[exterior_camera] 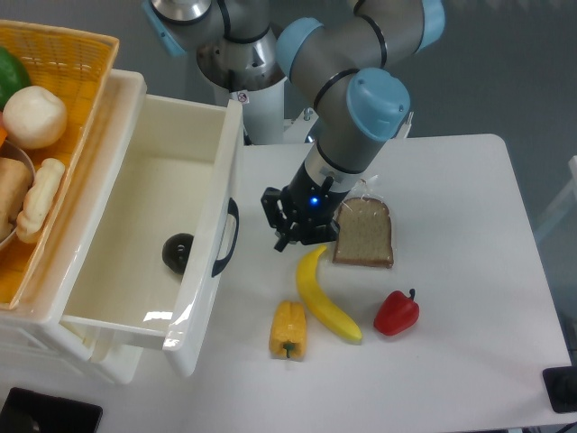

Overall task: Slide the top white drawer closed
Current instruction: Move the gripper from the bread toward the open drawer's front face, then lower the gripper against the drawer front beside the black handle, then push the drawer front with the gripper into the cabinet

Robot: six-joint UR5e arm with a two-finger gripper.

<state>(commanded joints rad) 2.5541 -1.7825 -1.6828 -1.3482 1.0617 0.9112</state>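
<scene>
The gripper [296, 231] hung empty, fingers slightly spread, with the top white drawer [209, 262] pulled wide open just to its left, front panel facing it, ready for a push.

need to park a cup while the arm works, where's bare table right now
Free: the far right strip of the white table, beyond the bread slice and red bell pepper, and the front edge below the yellow bell pepper and banana. Crowded: the gap between the open top white drawer and the food, where the black two-finger gripper hangs.
</scene>
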